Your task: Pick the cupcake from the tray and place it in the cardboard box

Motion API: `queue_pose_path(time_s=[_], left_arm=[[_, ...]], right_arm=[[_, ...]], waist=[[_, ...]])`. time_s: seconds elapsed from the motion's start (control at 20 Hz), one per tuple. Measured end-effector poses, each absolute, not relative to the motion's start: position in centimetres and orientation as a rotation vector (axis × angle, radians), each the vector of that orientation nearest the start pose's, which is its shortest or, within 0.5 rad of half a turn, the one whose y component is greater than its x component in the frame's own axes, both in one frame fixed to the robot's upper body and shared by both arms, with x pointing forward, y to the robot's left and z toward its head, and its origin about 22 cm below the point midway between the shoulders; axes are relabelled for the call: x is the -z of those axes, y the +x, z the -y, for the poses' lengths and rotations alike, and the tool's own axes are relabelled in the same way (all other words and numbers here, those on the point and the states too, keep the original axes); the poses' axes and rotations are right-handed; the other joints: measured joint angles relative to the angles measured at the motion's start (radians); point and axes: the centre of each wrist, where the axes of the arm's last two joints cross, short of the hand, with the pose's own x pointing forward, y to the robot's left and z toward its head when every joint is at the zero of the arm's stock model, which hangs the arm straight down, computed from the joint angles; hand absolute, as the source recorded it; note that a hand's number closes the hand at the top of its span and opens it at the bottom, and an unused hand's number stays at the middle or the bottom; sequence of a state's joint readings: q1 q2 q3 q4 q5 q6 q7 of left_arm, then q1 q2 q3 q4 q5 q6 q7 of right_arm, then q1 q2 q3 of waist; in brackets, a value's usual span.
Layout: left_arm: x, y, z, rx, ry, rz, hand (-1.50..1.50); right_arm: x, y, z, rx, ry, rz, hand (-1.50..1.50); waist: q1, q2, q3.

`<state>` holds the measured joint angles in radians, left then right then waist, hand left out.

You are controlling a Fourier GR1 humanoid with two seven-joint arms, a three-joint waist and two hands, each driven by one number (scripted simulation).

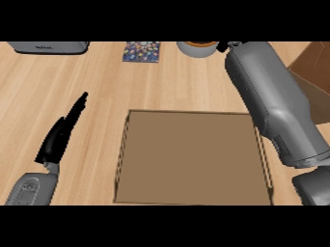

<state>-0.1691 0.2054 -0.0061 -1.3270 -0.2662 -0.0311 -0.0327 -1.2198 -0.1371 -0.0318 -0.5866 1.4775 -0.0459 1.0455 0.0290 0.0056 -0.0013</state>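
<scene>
A flat brown tray with a low rim lies in the middle of the counter, and nothing shows on it. The open cardboard box stands at the right, partly behind my right forearm. That forearm stretches from the lower right up to the view's top edge, where it is cut off with the hand out of sight. No cupcake is plainly visible. My left hand rests open left of the tray, its fingers straight and holding nothing.
A round pale object with an orange-brown top sits at the far edge beside my right forearm, cut off by the view. A grey appliance stands at the back left. A small colourful patterned item lies between them.
</scene>
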Motion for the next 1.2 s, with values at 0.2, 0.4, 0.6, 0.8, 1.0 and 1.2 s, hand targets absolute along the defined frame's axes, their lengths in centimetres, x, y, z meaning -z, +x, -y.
queue_pose_path(time_s=[0.2,0.4,0.6,0.8,1.0,1.2], left_arm=[[1.0,27.8,-27.7,0.425,0.316,1.473,0.0],[1.0,27.5,-28.7,0.422,0.32,1.464,0.0],[1.4,27.4,-28.5,0.408,0.32,1.463,0.0],[1.5,27.4,-28.6,0.406,0.328,1.472,0.0],[1.6,27.5,-29.1,0.407,0.328,1.469,0.0],[1.5,27.1,-28.9,0.412,0.333,1.469,0.0]], right_arm=[[-21.2,46.3,13.0,-0.463,-1.727,0.785,1.5],[-21.8,46.2,15.1,-0.394,-1.753,0.764,1.5],[-22.1,46.0,18.0,-0.346,-1.754,0.718,1.5],[-21.3,45.5,22.0,-0.315,-1.744,0.647,1.5],[-19.9,44.7,25.9,-0.3,-1.71,0.571,1.5],[-17.9,44.0,29.6,-0.241,-1.533,0.496,-1.5]], waist=[[-0.014,-0.004,0.0],[-0.026,-0.008,0.001],[-0.034,-0.009,0.001],[-0.036,-0.009,0.001],[-0.037,-0.008,0.001],[-0.034,-0.008,0.002]])
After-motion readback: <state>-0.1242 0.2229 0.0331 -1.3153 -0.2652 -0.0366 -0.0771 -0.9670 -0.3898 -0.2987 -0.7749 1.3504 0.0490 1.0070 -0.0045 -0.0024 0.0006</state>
